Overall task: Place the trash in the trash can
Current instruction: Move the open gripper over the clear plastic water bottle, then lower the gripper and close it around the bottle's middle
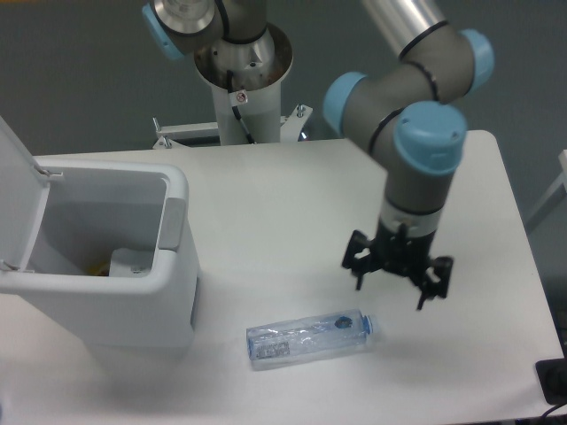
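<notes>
A clear crushed plastic bottle (310, 337) with a blue cap lies on its side on the white table, near the front edge. My gripper (391, 294) hangs open well above the table, up and to the right of the bottle's cap end, holding nothing. The trash can (97, 257) stands at the left with its flip lid (15, 190) raised; something yellowish (99, 264) shows at its bottom. The paper wrapper is not in view.
The arm's base column (239, 80) rises behind the table's far edge. A dark object (554, 381) sits at the right beyond the table's corner. The table's right edge (523, 248) runs close to my gripper.
</notes>
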